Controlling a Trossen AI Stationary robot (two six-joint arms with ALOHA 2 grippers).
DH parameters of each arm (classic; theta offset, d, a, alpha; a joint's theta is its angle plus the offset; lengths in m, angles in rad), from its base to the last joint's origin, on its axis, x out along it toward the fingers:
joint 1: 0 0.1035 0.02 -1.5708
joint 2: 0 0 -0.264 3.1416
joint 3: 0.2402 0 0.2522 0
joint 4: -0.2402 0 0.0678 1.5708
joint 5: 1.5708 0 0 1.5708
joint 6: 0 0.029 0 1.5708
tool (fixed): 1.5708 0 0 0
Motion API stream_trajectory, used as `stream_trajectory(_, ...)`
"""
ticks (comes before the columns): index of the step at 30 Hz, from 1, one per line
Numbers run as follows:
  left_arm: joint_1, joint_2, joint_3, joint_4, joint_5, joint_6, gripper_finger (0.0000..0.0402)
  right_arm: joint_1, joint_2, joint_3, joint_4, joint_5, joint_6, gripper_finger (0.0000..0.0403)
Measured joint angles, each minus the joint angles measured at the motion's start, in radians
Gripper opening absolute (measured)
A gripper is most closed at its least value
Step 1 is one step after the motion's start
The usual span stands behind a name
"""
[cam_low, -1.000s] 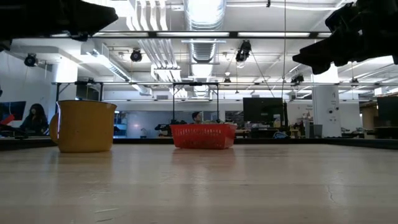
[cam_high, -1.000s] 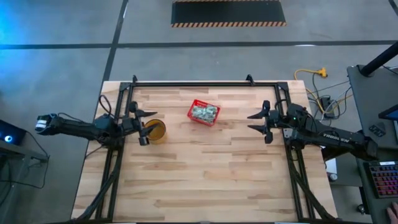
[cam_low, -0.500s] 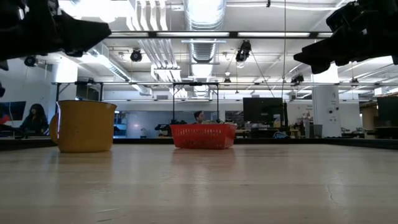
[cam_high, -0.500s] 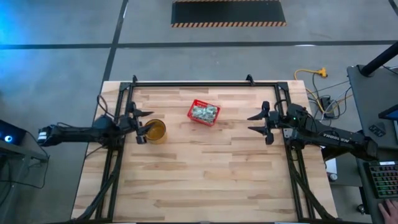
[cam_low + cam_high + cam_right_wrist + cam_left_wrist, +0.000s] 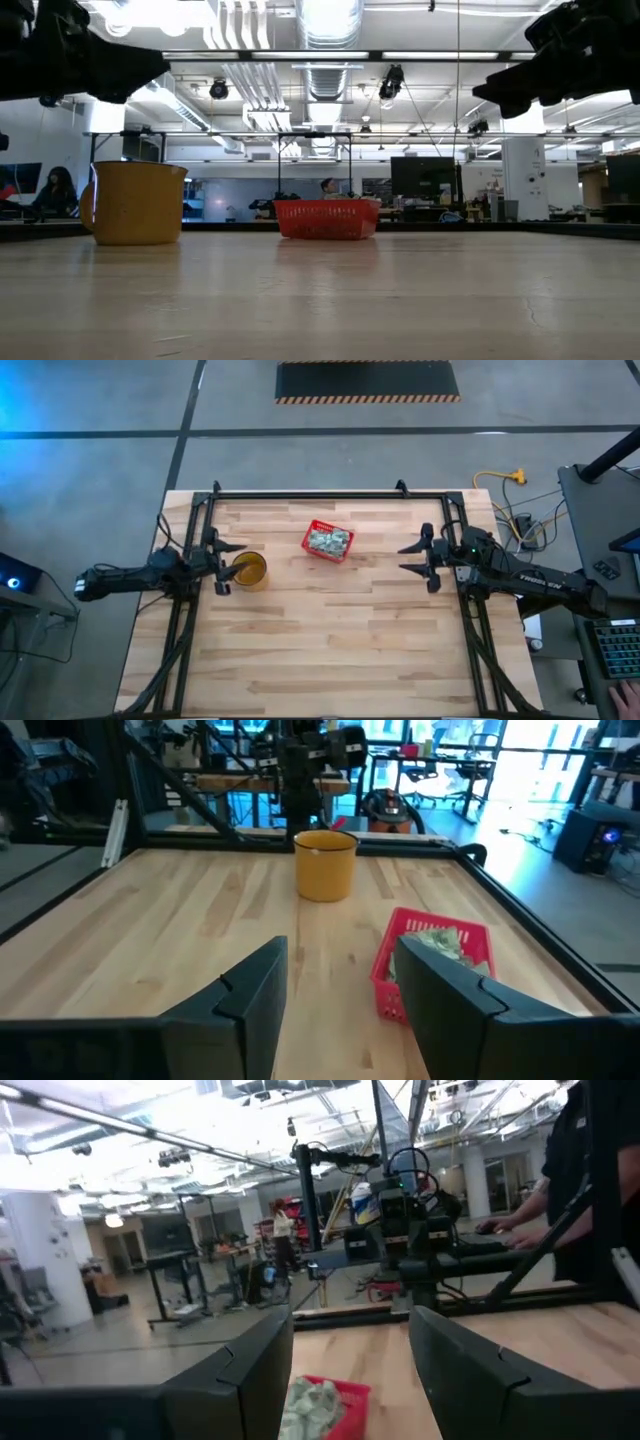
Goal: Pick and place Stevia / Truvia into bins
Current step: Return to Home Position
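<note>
The red latticed basket (image 5: 328, 541) sits on the far middle of the table, heaped with pale green and white sachets (image 5: 328, 539); it also shows in the low view (image 5: 327, 218), the right wrist view (image 5: 432, 963) and the left wrist view (image 5: 325, 1405). My left gripper (image 5: 222, 564) hovers open at the table's left side, next to a yellow cup (image 5: 249, 571). My right gripper (image 5: 418, 565) hovers open at the right side, fingers pointing toward the basket. Neither holds anything.
The yellow cup (image 5: 133, 203) stands upright left of the basket. Black frame rails (image 5: 320, 494) run along the table's far, left and right edges. Bare wood spreads across the near half (image 5: 330, 650). A person (image 5: 585, 1170) stands behind the right arm.
My left arm has come down a little, its gripper still just left of the yellow cup, staying open. The right arm, basket and cup have kept still.
</note>
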Motion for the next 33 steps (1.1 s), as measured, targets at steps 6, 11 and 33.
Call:
stream_trajectory(6, -0.001, 0.014, 0.0, -0.079, 0.002, -0.062, 0.0185, 0.0, -0.001, 0.0, 0.0, -0.018, -0.001, 0.0176)
stream_trajectory(11, -0.002, -0.004, -0.001, -0.183, 0.039, -0.071, 0.0185, 0.0, -0.001, 0.0, 0.0, -0.018, 0.0, 0.0176)
stream_trajectory(33, -0.002, 0.129, -0.002, -0.194, 0.182, -0.04, 0.0185, 0.064, -0.031, -0.151, 0.284, -0.126, -0.063, 0.0176)
